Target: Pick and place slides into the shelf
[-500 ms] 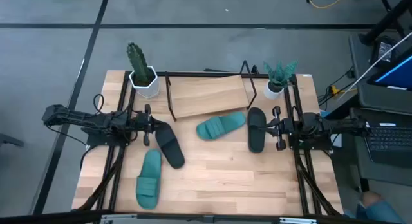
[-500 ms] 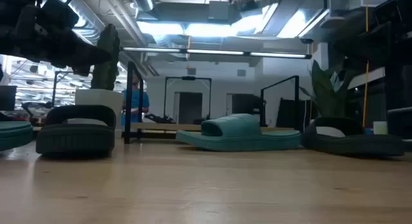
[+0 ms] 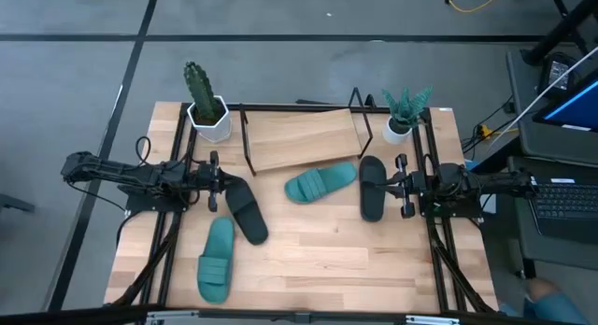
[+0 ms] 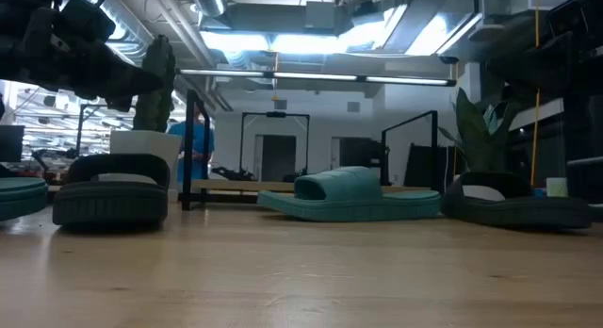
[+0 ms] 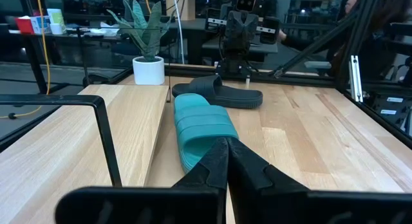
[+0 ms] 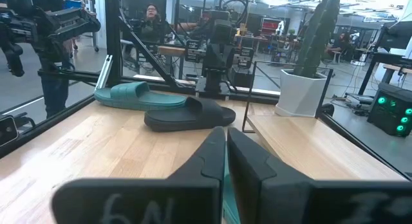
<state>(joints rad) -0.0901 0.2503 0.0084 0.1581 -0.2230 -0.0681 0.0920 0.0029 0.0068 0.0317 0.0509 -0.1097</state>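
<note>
**All four slides on the table, shelf bare**

High view: the shelf (image 3: 299, 138) stands at the far edge, nothing on it. One black slide (image 3: 245, 211) lies by the left gripper (image 3: 214, 178), the other black slide (image 3: 371, 186) by the right gripper (image 3: 404, 187). A teal slide (image 3: 320, 183) lies just before the shelf, another teal slide (image 3: 216, 260) near left.

Low view: every slide rests flat on the table.

Left wrist view: fingers pressed together, holding nothing.

Right wrist view: fingers nearly together, also bare.

Picking looks not yet begun; next, one gripper must spread, descend and grasp a strap.
</note>
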